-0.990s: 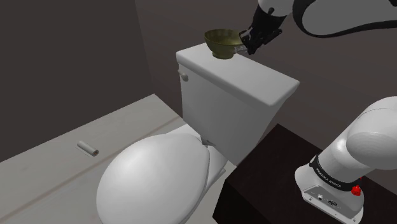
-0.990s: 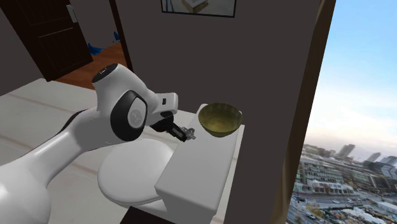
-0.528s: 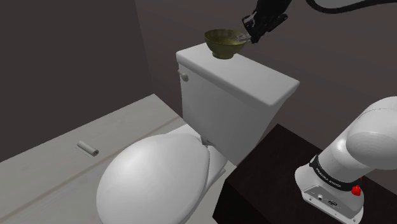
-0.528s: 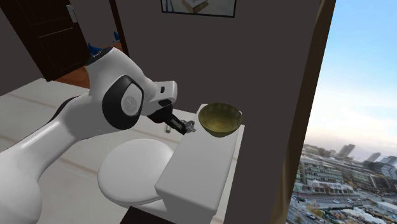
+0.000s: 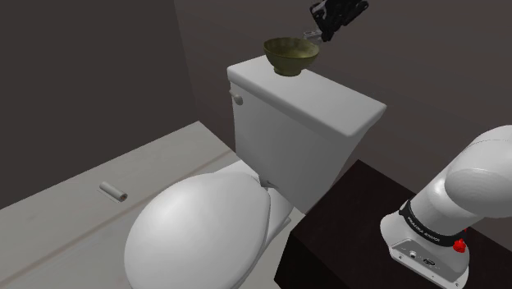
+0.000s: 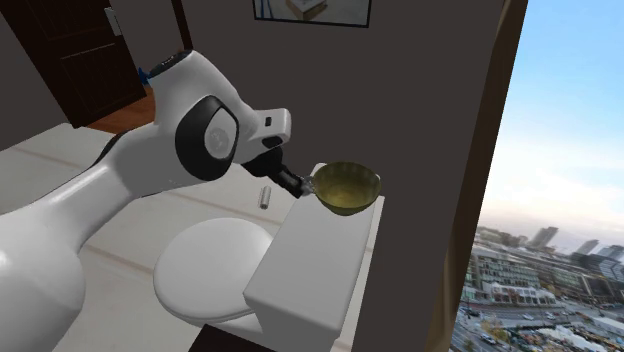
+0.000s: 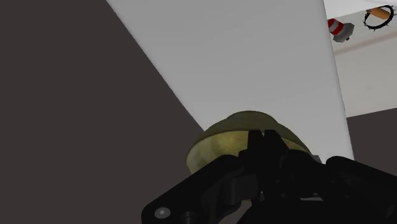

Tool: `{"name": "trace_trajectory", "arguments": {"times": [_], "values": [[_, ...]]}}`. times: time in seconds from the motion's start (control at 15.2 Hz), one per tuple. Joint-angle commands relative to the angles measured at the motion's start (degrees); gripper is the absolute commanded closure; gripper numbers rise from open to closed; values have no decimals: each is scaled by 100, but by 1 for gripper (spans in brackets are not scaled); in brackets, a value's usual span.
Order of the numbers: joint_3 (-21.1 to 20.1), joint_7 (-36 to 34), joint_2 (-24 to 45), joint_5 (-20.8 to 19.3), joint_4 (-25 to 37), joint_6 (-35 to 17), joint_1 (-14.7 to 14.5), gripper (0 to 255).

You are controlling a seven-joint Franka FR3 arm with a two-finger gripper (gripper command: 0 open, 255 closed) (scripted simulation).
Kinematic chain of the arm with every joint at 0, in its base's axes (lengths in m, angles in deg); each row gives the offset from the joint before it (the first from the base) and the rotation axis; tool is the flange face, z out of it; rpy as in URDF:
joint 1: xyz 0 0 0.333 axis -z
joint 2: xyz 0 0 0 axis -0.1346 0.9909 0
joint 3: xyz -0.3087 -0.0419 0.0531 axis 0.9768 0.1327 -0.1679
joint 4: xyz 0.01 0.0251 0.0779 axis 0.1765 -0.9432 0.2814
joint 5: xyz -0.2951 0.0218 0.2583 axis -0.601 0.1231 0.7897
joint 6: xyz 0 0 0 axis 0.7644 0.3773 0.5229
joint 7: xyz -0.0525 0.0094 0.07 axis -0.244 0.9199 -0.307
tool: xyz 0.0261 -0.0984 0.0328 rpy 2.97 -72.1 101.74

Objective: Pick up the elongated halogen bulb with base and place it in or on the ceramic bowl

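Note:
An olive-green bowl stands on the far end of the white toilet tank lid. My black gripper hangs in the air just beside and above the bowl's rim. It is shut on the small greyish halogen bulb, whose tip pokes out towards the bowl. In the wrist view the fingers meet right in front of the bowl, and the bulb is hidden between them.
The tank stands against a dark wall above the closed toilet lid. A flush handle sticks out of the tank's side. A small roll lies on the pale floor. My dark stand is beside the toilet.
The gripper has risen from tank-lid height with the bulb held in it and moved closer to the bowl's rim. The bowl has not moved.

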State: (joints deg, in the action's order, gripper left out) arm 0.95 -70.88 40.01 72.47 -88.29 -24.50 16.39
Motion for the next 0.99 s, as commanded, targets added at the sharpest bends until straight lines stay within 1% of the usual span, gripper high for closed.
{"name": "trace_trajectory", "arguments": {"times": [0.0, 0.4, 0.73, 0.79, 0.92], "values": [[60, 67, 385, -99, 240, -173, 126, 255], [220, 244, 1565, -388, 1005, -655, 462, 255], [314, 378, 2586, -601, 1842, -876, 675, 255], [324, 393, 2703, -624, 1948, -890, 694, 255], [324, 338, 2703, -655, 1799, -1032, 698, 255]]}}
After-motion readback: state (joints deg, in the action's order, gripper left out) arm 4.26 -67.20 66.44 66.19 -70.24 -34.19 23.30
